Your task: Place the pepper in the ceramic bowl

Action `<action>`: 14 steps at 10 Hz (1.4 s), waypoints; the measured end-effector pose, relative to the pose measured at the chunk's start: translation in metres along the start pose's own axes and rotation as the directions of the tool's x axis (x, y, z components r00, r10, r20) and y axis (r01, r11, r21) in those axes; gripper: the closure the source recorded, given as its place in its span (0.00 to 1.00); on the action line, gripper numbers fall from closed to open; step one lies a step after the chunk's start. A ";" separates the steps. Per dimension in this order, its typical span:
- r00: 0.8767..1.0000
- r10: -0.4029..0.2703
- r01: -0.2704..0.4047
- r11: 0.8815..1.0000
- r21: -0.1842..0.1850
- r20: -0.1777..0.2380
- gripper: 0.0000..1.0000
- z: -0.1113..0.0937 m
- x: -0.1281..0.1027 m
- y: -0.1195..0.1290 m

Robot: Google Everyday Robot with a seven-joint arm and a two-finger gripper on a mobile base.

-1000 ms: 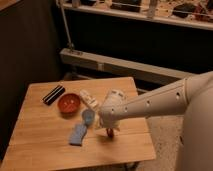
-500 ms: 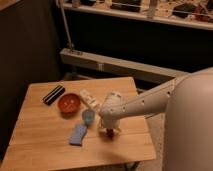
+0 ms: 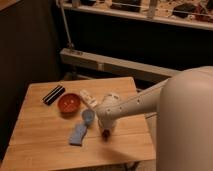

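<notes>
The orange-red ceramic bowl (image 3: 69, 102) sits on the left half of the wooden table (image 3: 45, 145). My gripper (image 3: 105, 131) hangs from the white arm (image 3: 150, 102) and points down at the table, right of the small blue cup (image 3: 88, 116). A small dark-red bit, seemingly the pepper (image 3: 105, 134), shows right at the gripper's tip. Most of the pepper is hidden by the gripper. The gripper is well to the right of the bowl and nearer the table's front.
A pale cream oblong item (image 3: 89, 98) lies right of the bowl. A black flat bar (image 3: 53, 94) lies at the back left. A blue cloth-like item (image 3: 78, 134) lies in front of the cup. A pale shelf rail (image 3: 115, 65) runs behind the table.
The arm's upper part has swung closer and fills more of the right side. The gripper has come down by the blue cup.
</notes>
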 end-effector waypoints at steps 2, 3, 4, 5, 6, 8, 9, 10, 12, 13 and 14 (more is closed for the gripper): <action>1.000 -0.007 0.007 1.000 0.005 -0.012 0.92 0.003 0.003 -0.001; 1.000 -0.007 0.007 1.000 0.011 -0.020 0.99 0.004 0.004 -0.002; 1.000 -0.006 0.006 1.000 0.018 -0.025 1.00 0.003 0.004 -0.002; 1.000 -0.006 0.007 1.000 0.030 -0.024 1.00 -0.001 0.002 -0.002; 1.000 0.000 0.000 0.999 0.037 -0.009 1.00 -0.011 -0.004 -0.001; 0.996 0.059 -0.063 0.996 0.064 0.062 1.00 -0.052 -0.023 -0.013; 0.989 0.097 -0.106 0.991 0.079 0.111 1.00 -0.084 -0.032 -0.022; 0.981 0.121 -0.136 0.986 0.097 0.153 1.00 -0.112 -0.037 -0.031; 0.973 0.120 -0.145 0.982 0.118 0.198 1.00 -0.147 -0.043 -0.030; 0.973 0.094 -0.122 0.984 0.127 0.212 1.00 -0.163 -0.050 -0.020; 0.976 0.065 -0.093 0.988 0.127 0.207 1.00 -0.168 -0.058 -0.009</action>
